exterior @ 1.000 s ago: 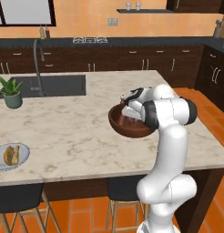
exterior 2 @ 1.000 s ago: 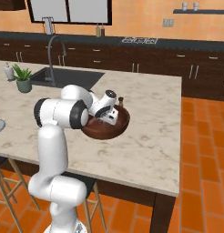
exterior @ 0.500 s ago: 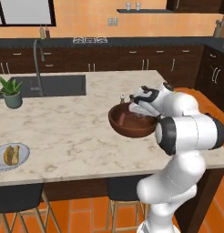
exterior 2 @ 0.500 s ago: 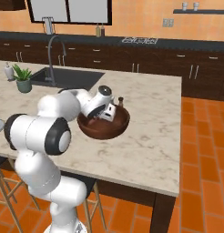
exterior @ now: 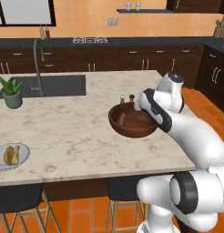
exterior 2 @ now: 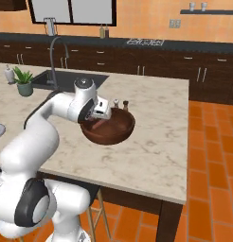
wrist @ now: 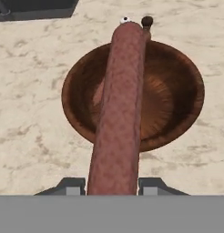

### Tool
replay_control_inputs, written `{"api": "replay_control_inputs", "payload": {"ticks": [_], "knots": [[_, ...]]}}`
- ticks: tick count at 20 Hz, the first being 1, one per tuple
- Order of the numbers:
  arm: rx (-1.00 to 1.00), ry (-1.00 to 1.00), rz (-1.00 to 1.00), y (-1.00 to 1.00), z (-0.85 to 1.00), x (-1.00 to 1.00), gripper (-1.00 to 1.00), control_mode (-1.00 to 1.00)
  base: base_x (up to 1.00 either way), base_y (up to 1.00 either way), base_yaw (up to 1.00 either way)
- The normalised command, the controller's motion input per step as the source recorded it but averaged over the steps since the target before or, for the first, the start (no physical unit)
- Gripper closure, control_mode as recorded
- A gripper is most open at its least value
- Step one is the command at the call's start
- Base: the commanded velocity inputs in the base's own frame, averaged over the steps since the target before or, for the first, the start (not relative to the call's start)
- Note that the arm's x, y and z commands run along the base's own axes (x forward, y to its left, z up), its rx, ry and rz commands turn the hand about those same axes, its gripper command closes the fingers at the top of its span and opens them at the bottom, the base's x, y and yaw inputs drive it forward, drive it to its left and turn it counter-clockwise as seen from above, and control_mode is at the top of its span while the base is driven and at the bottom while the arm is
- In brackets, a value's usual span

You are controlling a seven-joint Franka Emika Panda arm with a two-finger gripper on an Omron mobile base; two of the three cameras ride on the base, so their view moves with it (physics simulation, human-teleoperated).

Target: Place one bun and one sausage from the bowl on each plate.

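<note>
In the hand view my gripper [wrist: 111, 186] is shut on a long reddish-brown sausage [wrist: 120, 104], which sticks straight out from the fingers over the bowl. The bowl [wrist: 177, 118] is wide, round and dark reddish-brown, and I see another sausage inside it. It stands on the marble island near the right end [exterior: 132, 129] [exterior 2: 109, 132], with my hand just above its near rim [exterior: 143, 107] [exterior 2: 99, 113]. A plate [exterior: 23, 150] sits at the island's front left edge with a bun on it.
Two small salt and pepper shakers [exterior: 126, 97] [exterior 2: 120, 104] stand just behind the bowl. A sink [exterior: 54, 84] with a tall faucet and a potted plant [exterior: 11, 92] are at the island's far left. Bar stools stand under the front edge.
The arm has swung its elbow round toward the cameras while the hand has stayed over the bowl. The grip on the sausage is unchanged.
</note>
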Motion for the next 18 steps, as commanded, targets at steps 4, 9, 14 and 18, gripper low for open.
{"api": "replay_control_inputs", "payload": {"ticks": [4,9,14,18], "knots": [[-0.09,-0.02,0.00,0.00,1.00,-0.84,1.00,-1.00,0.00,0.00,0.00],[-0.03,-0.05,0.00,0.00,1.00,-0.83,1.00,-1.00,0.00,0.00,0.00],[-0.02,-0.06,0.00,0.00,0.80,-0.57,1.00,-1.00,0.00,0.00,0.00],[0.00,0.00,0.00,0.00,0.00,0.00,1.00,-1.00,0.00,0.00,0.00]]}}
